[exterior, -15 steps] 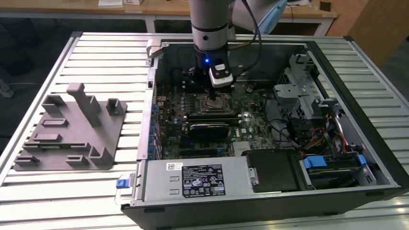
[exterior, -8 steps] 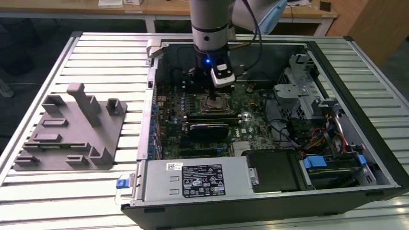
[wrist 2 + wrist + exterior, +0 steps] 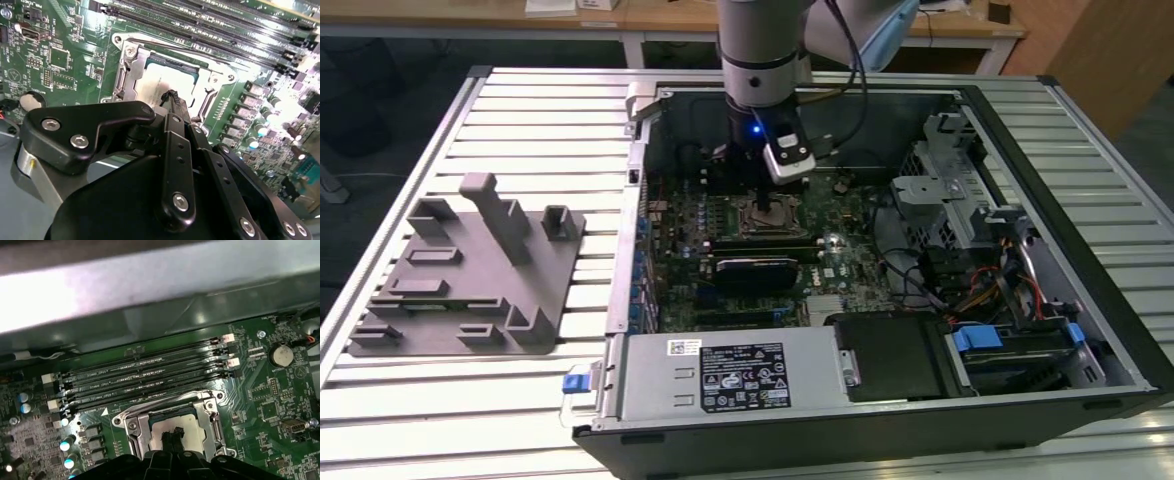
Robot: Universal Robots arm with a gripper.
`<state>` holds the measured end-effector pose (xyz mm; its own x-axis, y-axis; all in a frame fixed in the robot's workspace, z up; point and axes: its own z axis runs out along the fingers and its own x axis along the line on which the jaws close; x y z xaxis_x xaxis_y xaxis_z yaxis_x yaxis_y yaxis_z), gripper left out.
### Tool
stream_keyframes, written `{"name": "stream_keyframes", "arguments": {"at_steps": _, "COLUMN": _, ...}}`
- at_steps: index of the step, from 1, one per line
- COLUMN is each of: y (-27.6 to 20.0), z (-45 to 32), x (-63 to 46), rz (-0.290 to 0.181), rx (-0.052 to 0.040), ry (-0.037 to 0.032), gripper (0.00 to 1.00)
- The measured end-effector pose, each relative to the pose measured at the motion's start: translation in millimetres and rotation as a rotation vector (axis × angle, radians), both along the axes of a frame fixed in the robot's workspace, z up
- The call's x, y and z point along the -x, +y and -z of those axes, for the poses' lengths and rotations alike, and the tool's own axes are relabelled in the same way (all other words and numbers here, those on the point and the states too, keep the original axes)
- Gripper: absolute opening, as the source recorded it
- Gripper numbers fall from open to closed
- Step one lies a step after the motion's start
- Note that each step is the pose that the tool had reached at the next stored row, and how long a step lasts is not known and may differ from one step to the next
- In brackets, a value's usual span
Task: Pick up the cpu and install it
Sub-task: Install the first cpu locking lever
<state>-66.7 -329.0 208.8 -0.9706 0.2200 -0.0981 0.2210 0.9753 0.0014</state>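
The cpu (image 3: 152, 82) lies flat inside the metal-edged socket frame (image 3: 126, 52) on the green motherboard, its pale silver top showing in both wrist views (image 3: 189, 427). My gripper (image 3: 172, 96) stands straight over the chip's middle, its two black fingertips pressed together with nothing between them, at or just above the chip's top. Whether they touch it I cannot tell. In the exterior view the arm reaches down into the open computer case, with the gripper (image 3: 765, 195) directly above the socket (image 3: 769, 216).
Several long memory slots (image 3: 145, 380) run beside the socket. The case walls (image 3: 640, 200) and a drive cage (image 3: 947, 190) hem in the board. A coin battery (image 3: 281, 355) sits nearby. The grey plastic fixture (image 3: 467, 270) stands on the slatted table at the exterior view's left.
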Motion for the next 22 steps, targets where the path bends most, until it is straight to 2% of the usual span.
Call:
{"name": "stream_keyframes", "arguments": {"at_steps": 6, "y": 0.0, "z": 0.1, "x": -1.5, "rz": -0.054, "rx": 0.0006, "ry": 0.0014, "gripper": 0.11}}
{"name": "stream_keyframes", "arguments": {"at_steps": 9, "y": 0.0, "z": 0.1, "x": -4.0, "rz": -0.072, "rx": 0.0006, "ry": 0.0044, "gripper": 0.11}}
{"name": "stream_keyframes", "arguments": {"at_steps": 13, "y": -1.0, "z": 0.1, "x": -5.9, "rz": -0.084, "rx": 0.0011, "ry": 0.0074, "gripper": 0.11}}
{"name": "stream_keyframes", "arguments": {"at_steps": 19, "y": -5.3, "z": 0.1, "x": -6.2, "rz": -0.094, "rx": 0.0011, "ry": 0.0078, "gripper": 0.11}}
{"name": "stream_keyframes", "arguments": {"at_steps": 22, "y": -5.5, "z": -0.3, "x": -6.2, "rz": -0.099, "rx": 0.0014, "ry": 0.0079, "gripper": 0.11}}
